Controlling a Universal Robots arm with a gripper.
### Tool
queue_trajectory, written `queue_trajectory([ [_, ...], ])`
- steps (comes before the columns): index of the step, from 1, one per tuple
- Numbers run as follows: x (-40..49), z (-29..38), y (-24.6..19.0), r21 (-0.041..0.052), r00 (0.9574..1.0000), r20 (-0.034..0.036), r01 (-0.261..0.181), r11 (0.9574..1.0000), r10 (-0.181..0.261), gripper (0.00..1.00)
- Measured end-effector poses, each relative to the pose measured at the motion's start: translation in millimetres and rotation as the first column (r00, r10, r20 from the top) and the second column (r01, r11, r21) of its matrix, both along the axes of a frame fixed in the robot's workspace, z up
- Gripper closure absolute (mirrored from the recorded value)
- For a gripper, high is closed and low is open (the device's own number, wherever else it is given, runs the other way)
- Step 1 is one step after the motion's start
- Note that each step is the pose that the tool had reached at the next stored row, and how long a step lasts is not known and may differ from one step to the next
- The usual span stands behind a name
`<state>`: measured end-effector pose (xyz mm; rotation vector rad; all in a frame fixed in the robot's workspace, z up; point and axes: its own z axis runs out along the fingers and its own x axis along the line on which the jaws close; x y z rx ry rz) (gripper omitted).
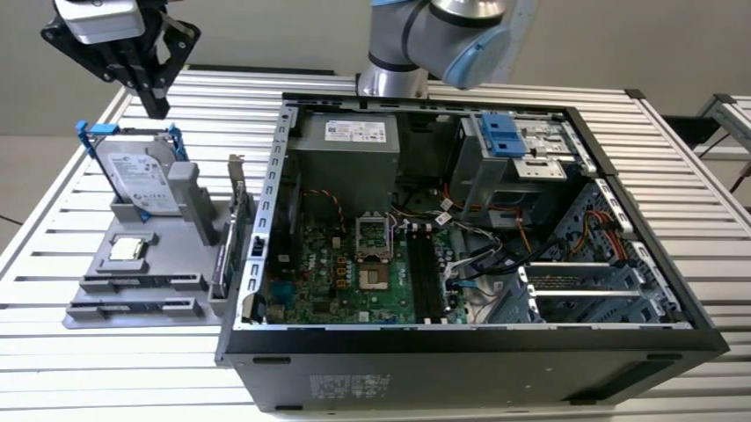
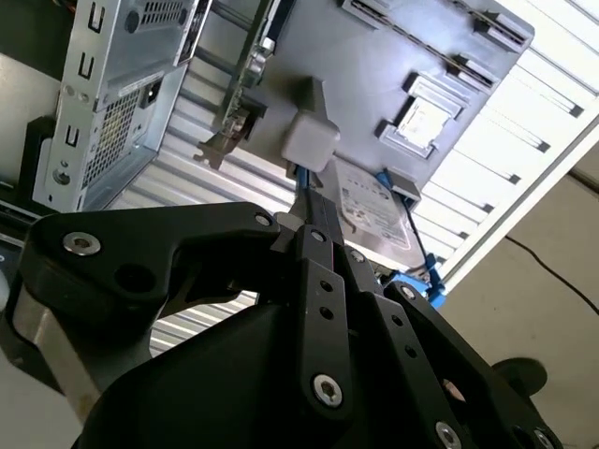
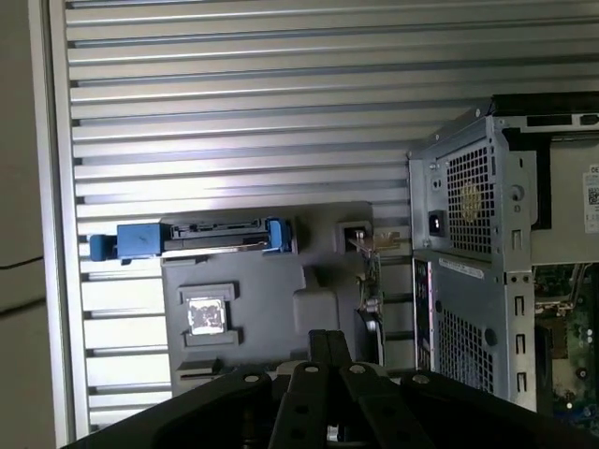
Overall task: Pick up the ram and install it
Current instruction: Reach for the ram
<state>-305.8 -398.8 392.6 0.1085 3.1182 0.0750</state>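
My gripper (image 1: pixel 155 105) hangs high over the table at the exterior view's left, above the back end of a grey parts holder (image 1: pixel 176 274). Its fingers are shut together with nothing between them, as both wrist views show (image 2: pixel 312 194) (image 3: pixel 329 339). The ram is hidden from me; I cannot pick it out on the holder or in the case. The black motherboard slots (image 1: pixel 423 277) run along the board inside the open computer case (image 1: pixel 470 338).
The holder carries a silver hard drive (image 1: pixel 139 180) with blue brackets and a small square processor chip (image 1: pixel 123 251). A thin card with a metal bracket (image 1: pixel 238 229) stands on edge between holder and case. The arm's base (image 1: pixel 393 79) is behind the case. The slatted table's edge (image 1: pixel 47 220) is close.
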Motion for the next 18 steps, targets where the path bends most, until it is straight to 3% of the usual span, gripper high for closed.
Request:
queue_trajectory([
  [18, -18.0, 0.0, 0.0, 0.0, 1.0, 0.0, 0.0, 1.0, 0.0, 1.0],
])
